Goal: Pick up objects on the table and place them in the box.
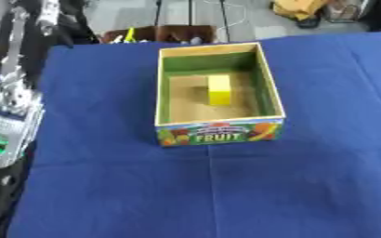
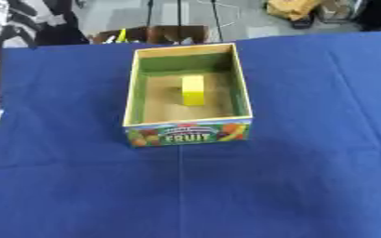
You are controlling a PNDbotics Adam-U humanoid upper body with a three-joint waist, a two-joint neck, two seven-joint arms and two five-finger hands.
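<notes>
A blue cloth [image 1: 226, 195] covers the table and fills most of both views, lying fairly flat with a faint crease running down from the box toward the near edge. On it, a little beyond the middle, stands an open-topped box [image 1: 263, 79] with pale rims, green inner walls and a tan floor; its near wall carries a bright fruit picture with the word FRUIT in white letters. Along the left edge of the left eye view a robot arm [image 1: 11, 100] comes down from the upper corner, a long run of silver and black parts standing beside the table's left border (not over the box), with a small green light low on its casing. This is the robot's left arm, and its black fingers can be made out at the upper left, but whether the left hand is open or closed cannot be told. In the right eye view the same arm's black hand shows in the upper left corner, with a sliver of silver casing below it. The right hand appears in neither view. Inside the box, resting on the floor toward the middle and apart from all four walls, lies a yellow cube [image 1: 219, 89], its top face paler than its near end.
</notes>
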